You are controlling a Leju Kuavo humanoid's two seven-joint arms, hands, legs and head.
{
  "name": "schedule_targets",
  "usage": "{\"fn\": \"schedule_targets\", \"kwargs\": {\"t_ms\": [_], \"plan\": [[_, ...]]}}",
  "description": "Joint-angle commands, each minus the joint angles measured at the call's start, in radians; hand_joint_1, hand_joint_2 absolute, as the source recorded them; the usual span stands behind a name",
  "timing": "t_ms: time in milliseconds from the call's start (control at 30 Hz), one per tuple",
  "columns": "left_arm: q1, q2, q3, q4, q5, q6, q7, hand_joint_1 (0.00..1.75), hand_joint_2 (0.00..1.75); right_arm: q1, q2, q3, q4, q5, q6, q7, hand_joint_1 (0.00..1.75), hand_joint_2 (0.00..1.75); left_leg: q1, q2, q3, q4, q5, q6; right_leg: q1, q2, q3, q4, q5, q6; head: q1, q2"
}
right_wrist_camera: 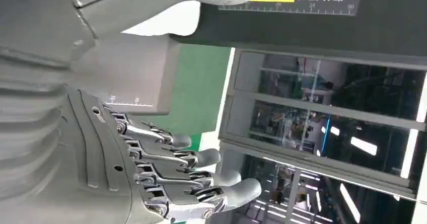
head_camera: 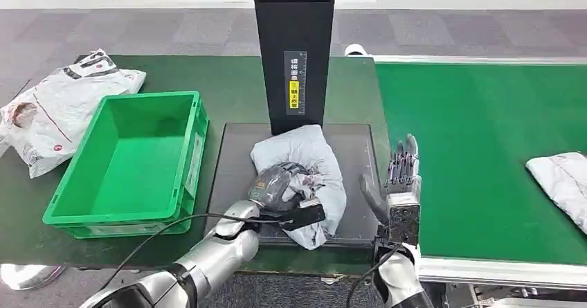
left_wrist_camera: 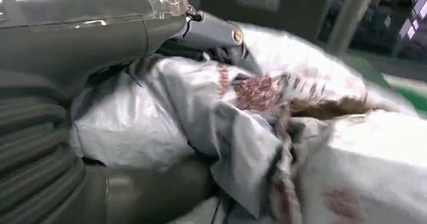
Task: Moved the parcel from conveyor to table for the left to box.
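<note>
On the dark pad (head_camera: 232, 156) of the green table (head_camera: 235, 79), the left hand (head_camera: 277, 187) grips the parcel (head_camera: 311, 162); the right hand (head_camera: 400, 176) is spread.

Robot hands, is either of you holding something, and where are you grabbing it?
The left hand grips the grey parcel at its near, crumpled end. The right hand holds nothing.

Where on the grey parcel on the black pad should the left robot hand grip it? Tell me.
Take the grey parcel by its bunched near end, where the left robot hand sits, coming from the crate's side: the soft bag gathers there, and the black post blocks the far end.
</note>
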Motion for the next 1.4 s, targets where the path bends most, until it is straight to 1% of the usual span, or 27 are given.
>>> {"fn": "schedule_targets", "kwargs": {"t_ms": [33, 167, 200, 233, 300, 333, 433, 533, 567, 600, 633, 667, 733, 767, 800, 833, 933, 967, 1067, 1100, 1133, 1233, 1267, 1300, 1333, 1367, 1400], "plan": [[-0.134, 0.065, 0.145, -0.051, -0.048, 0.200, 0.066, 1.75, 1.75, 0.009, 0.012, -0.045, -0.025, 0.016, -0.008, 0.011, 0.00, 1.75, 0.001, 0.001, -0.002, 0.000, 0.001, -0.001, 0.002, 0.000, -0.002, 0.000, 0.001, -0.001, 0.000, 0.000], [-0.141, 0.073, 0.157, -0.075, -0.053, 0.171, 0.072, 1.75, 1.75, 0.005, 0.013, -0.046, -0.018, 0.016, -0.008, 0.010, 0.00, 1.75, 0.002, -0.001, -0.003, 0.001, 0.003, -0.002, 0.002, -0.001, -0.002, 0.000, 0.002, -0.002, 0.000, 0.000], [-0.137, 0.073, 0.162, -0.082, -0.070, 0.203, 0.083, 1.75, 1.75, 0.005, 0.015, -0.048, -0.018, 0.015, -0.010, 0.008, 0.00, 1.75, 0.002, 0.001, -0.002, 0.000, 0.004, -0.002, 0.002, 0.001, -0.002, 0.000, 0.002, -0.002, 0.000, 0.000], [-0.162, 0.085, 0.171, -0.094, -0.112, 0.235, 0.124, 1.75, 1.75, 0.005, 0.016, -0.052, -0.018, 0.013, -0.015, 0.004, 0.00, 1.75, 0.002, 0.001, 0.000, -0.001, 0.003, -0.002, 0.002, 0.001, -0.001, -0.001, 0.002, -0.002, 0.000, 0.000], [-0.189, 0.118, 0.240, -0.186, -0.229, 0.235, 0.182, 1.75, 1.75, 0.006, 0.017, -0.057, -0.022, 0.010, -0.023, -0.004, 0.00, 1.75, 0.002, 0.001, -0.002, 0.000, 0.003, -0.002, 0.002, 0.001, -0.002, 0.000, 0.002, -0.002, 0.000, 0.000], [-0.184, 0.140, 0.316, -0.289, -0.315, 0.235, 0.198, 1.75, 1.75, 0.011, 0.016, -0.061, -0.027, 0.009, -0.031, -0.007, 0.00, 1.75, 0.003, 0.001, -0.001, 0.000, 0.003, -0.002, 0.002, 0.001, -0.001, 0.000, 0.002, -0.002, 0.000, 0.000], [-0.174, 0.176, 0.474, -0.444, -0.443, 0.235, 0.193, 1.75, 1.75, 0.021, 0.008, -0.066, -0.026, 0.001, -0.037, -0.010, 0.00, 1.75, 0.003, 0.002, -0.006, 0.003, 0.003, -0.002, 0.003, 0.002, -0.006, 0.002, 0.002, -0.002, 0.000, 0.000], [-0.108, 0.205, 0.654, -0.629, -0.463, 0.235, 0.117, 1.75, 1.75, 0.036, 0.001, -0.076, -0.024, -0.005, -0.055, -0.023, 0.00, 1.75, 0.003, 0.005, -0.004, 0.001, 0.003, -0.003, 0.002, 0.005, -0.006, 0.001, 0.003, -0.003, 0.000, 0.000], [-0.075, 0.206, 0.736, -0.708, -0.500, 0.235, 0.084, 1.75, 1.75, 0.041, -0.001, -0.078, -0.021, -0.009, -0.062, -0.029, 0.00, 1.75, 0.002, 0.006, -0.003, 0.000, 0.002, -0.003, 0.002, 0.006, -0.005, 0.001, 0.002, -0.003, 0.000, 0.000], [-0.075, 0.206, 0.736, -0.708, -0.500, 0.235, 0.084, 1.75, 1.75, 0.041, -0.001, -0.078, -0.021, -0.009, -0.062, -0.029, 0.00, 1.75, 0.002, 0.006, -0.003, 0.000, 0.002, -0.002, 0.002, 0.007, -0.005, 0.001, 0.003, -0.003, 0.000, 0.000], [-0.049, 0.216, 0.800, -0.757, -0.498, 0.235, 0.040, 1.75, 1.75, 0.049, -0.003, -0.077, -0.023, -0.012, -0.064, -0.034, 0.00, 1.75, 0.002, 0.008, -0.002, -0.001, 0.002, -0.003, 0.002, 0.008, -0.005, 0.000, 0.002, -0.003, 0.000, 0.000], [-0.035, 0.211, 0.877, -0.760, -0.485, 0.235, 0.012, 1.75, 1.75, 0.056, -0.002, -0.080, -0.030, -0.014, -0.073, -0.040, 0.00, 1.75, 0.003, 0.009, 0.000, -0.002, 0.001, -0.003, 0.003, 0.010, -0.003, -0.001, 0.002, -0.003, 0.000, 0.000], [-0.027, 0.189, 1.032, -0.735, -0.433, 0.235, -0.110, 1.75, 1.75, 0.071, -0.001, -0.082, -0.048, -0.016, -0.079, -0.043, 0.00, 1.75, 0.003, 0.009, 0.000, -0.002, 0.001, -0.003, 0.002, 0.010, -0.003, -0.001, 0.002, -0.003, 0.000, 0.000], [-0.024, 0.181, 1.092, -0.714, -0.411, 0.235, -0.153, 1.75, 1.75, 0.076, -0.002, -0.082, -0.054, -0.017, -0.078, -0.042, 0.00, 1.75, 0.003, 0.010, 0.002, -0.003, 0.001, -0.003, 0.003, 0.011, -0.002, -0.002, 0.002, -0.003, 0.000, 0.000], [-0.013, 0.173, 1.156, -0.699, -0.427, 0.235, -0.183, 1.75, 1.75, 0.082, -0.002, -0.083, -0.057, -0.012, -0.083, -0.041, 0.00, 1.75, 0.002, 0.008, -0.001, -0.002, 0.002, -0.003, 0.002, 0.009, -0.005, 0.001, 0.001, -0.004, 0.000, 0.000], [-0.001, 0.173, 1.179, -0.685, -0.436, 0.235, -0.187, 1.75, 1.75, 0.084, -0.002, -0.084, -0.058, -0.011, -0.082, -0.041, 0.00, 1.75, 0.002, 0.010, 0.002, -0.003, 0.001, -0.003, 0.002, 0.011, -0.003, -0.001, 0.001, -0.004, 0.000, 0.000], [0.012, 0.180, 1.181, -0.658, -0.474, 0.235, -0.172, 1.75, 1.75, 0.087, -0.002, -0.085, -0.059, -0.010, -0.083, -0.040, 0.00, 1.75, 0.002, 0.007, 0.003, -0.004, 0.002, -0.003, 0.002, 0.008, 0.000, -0.002, 0.000, -0.004, 0.000, 0.000], [0.012, 0.180, 1.181, -0.658, -0.474, 0.235, -0.172, 1.75, 1.75, 0.087, -0.002, -0.085, -0.059, -0.010, -0.083, -0.040, 0.00, 1.75, 0.002, 0.006, -0.001, -0.002, 0.002, -0.004, 0.002, 0.007, -0.004, 0.000, 0.000, -0.004, 0.000, 0.000], [0.012, 0.180, 1.181, -0.658, -0.474, 0.235, -0.172, 1.75, 1.75, 0.087, -0.002, -0.085, -0.059, -0.010, -0.083, -0.040, 0.00, 1.75, 0.003, 0.002, -0.003, -0.001, 0.002, -0.004, 0.003, 0.003, -0.004, 0.000, -0.001, -0.004, 0.000, 0.000], [0.012, 0.180, 1.181, -0.658, -0.474, 0.235, -0.172, 1.75, 1.75, 0.087, -0.002, -0.085, -0.059, -0.010, -0.083, -0.040, 0.00, 1.75, 0.003, 0.002, -0.002, -0.002, 0.002, -0.003, 0.003, 0.002, -0.004, 0.000, -0.001, -0.004, 0.000, 0.000], [0.012, 0.181, 1.160, -0.634, -0.515, 0.235, -0.125, 1.75, 1.75, 0.086, -0.002, -0.087, -0.060, -0.009, -0.084, -0.039, 0.00, 1.75, 0.003, 0.002, -0.001, -0.002, 0.002, -0.003, 0.003, 0.002, -0.002, -0.001, -0.001, -0.004, 0.000, 0.000], [0.012, 0.181, 1.160, -0.634, -0.515, 0.235, -0.125, 1.75, 1.75, 0.086, -0.002, -0.087, -0.060, -0.009, -0.084, -0.039, 0.00, 1.75, 0.003, 0.001, 0.000, -0.004, 0.002, -0.003, 0.003, 0.000, 0.000, -0.002, -0.001, -0.004, 0.000, 0.000], [-0.049, 0.287, 1.012, -0.277, -0.629, 0.215, 0.108, 1.75, 1.75, 0.091, -0.008, -0.095, -0.076, -0.008, -0.082, -0.038, 0.00, 1.75, 0.003, 0.001, -0.001, -0.003, 0.002, -0.003, 0.003, 0.001, -0.001, -0.002, -0.001, -0.004, 0.000, 0.000], [-0.095, 0.326, 0.938, -0.112, -0.580, -0.083, 0.153, 1.75, 1.75, 0.084, -0.019, -0.100, -0.081, -0.002, -0.069, -0.032, 0.00, 1.75, 0.003, 0.001, 0.001, -0.003, 0.002, -0.003, 0.003, 0.001, 0.001, -0.003, -0.001, -0.003, 0.000, 0.000], [-0.128, 0.359, 0.812, 0.037, -0.620, -0.182, 0.125, 1.75, 1.75, 0.079, -0.025, -0.110, -0.086, 0.006, -0.046, -0.026, 0.00, 1.75, 0.003, -0.002, 0.003, -0.006, 0.004, -0.003, 0.003, -0.002, 0.003, -0.004, 0.000, -0.004, 0.000, 0.000], [-0.131, 0.360, 0.807, 0.054, -0.609, -0.173, 0.119, 1.75, 1.75, 0.078, -0.025, -0.114, -0.087, 0.007, -0.042, -0.024, 0.00, 1.75, 0.003, -0.007, 0.003, -0.007, 0.006, -0.004, 0.003, -0.007, 0.004, -0.005, 0.000, -0.004, 0.000, 0.000], [-0.131, 0.360, 0.807, 0.054, -0.609, -0.173, 0.119, 1.75, 1.75, 0.078, -0.025, -0.114, -0.087, 0.007, -0.042, -0.024, 0.00, 1.75, 0.001, -0.008, 0.000, -0.004, 0.005, -0.003, 0.001, -0.008, 0.000, -0.002, -0.002, -0.004, 0.000, 0.000]]}}
